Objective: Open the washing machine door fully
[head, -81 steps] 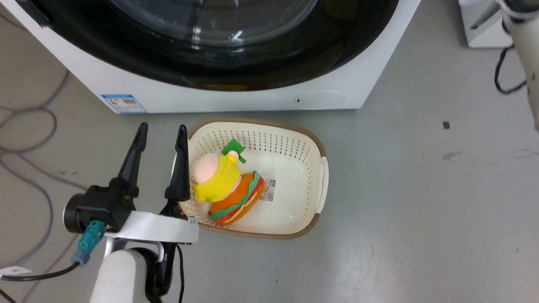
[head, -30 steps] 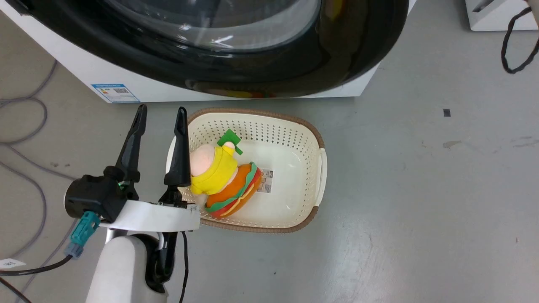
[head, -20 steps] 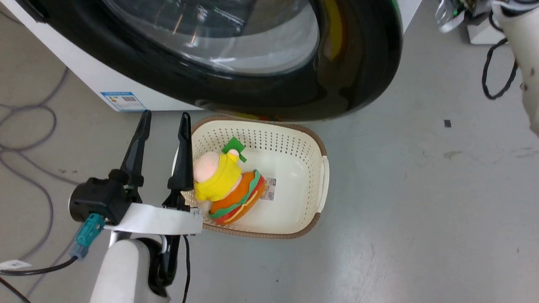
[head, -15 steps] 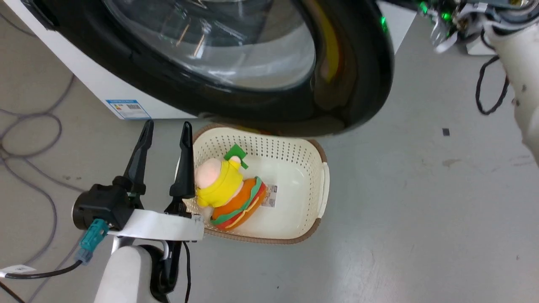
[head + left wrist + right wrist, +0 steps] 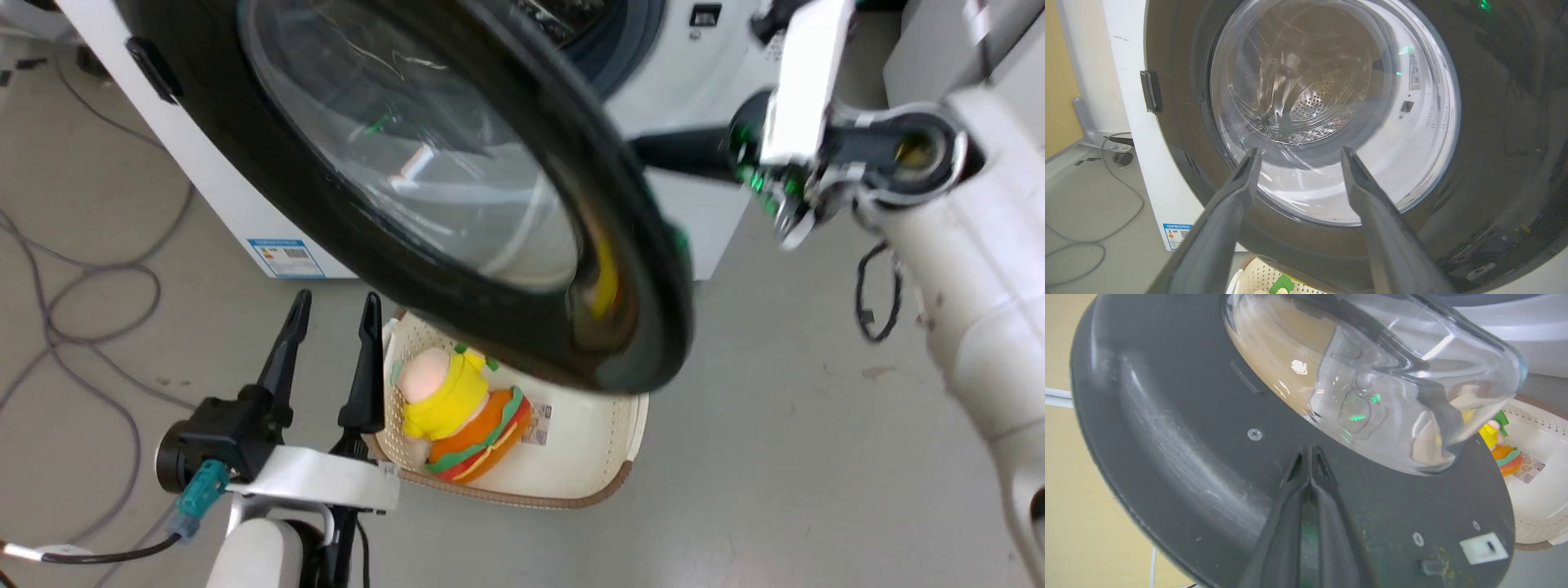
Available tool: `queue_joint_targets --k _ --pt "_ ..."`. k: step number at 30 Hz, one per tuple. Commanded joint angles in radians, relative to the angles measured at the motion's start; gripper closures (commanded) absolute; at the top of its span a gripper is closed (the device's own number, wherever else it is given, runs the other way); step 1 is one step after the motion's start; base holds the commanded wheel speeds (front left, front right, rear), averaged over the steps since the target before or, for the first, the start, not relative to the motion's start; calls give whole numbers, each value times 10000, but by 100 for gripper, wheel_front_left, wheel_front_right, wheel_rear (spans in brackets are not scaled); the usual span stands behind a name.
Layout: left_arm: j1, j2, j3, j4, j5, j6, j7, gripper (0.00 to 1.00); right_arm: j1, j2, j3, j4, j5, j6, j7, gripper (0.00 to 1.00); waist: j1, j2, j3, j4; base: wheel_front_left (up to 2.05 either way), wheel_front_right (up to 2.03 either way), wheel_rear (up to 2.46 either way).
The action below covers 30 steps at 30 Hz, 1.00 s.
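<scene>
Head view, from the left: the left gripper (image 5: 336, 299) hovers with fingers wide apart and empty beside the basket (image 5: 571, 500). Above it the washing machine door (image 5: 424, 188) stands partly swung out from the washing machine (image 5: 678, 82). The right gripper (image 5: 1309, 453), fingers pressed together on nothing, touches the door's inner face. I think it is best to push steadily along the hinge arc, so the tips do not slip.

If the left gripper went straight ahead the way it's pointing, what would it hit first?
Probably the washing machine door: the left gripper points at its glass bowl with nothing between. Depth is unclear.
</scene>
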Motion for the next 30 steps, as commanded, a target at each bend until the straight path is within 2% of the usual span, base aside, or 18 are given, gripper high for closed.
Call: queue_joint_targets --k 1,18,30 --pt "151 12 -24 59 91 0 -55 0 381 87 65 -183 132 10 80 100 1 0 -151 67 0 0 0" --pt "920 12 -701 540 86 114 -55 0 2918 387 853 -2188 1334 10 172 100 1 0 -1344 433 0 0 0" --pt "1076 12 -812 785 50 233 -55 0 3771 441 1606 -2891 1969 10 -212 100 1 0 -1674 551 0 0 0"
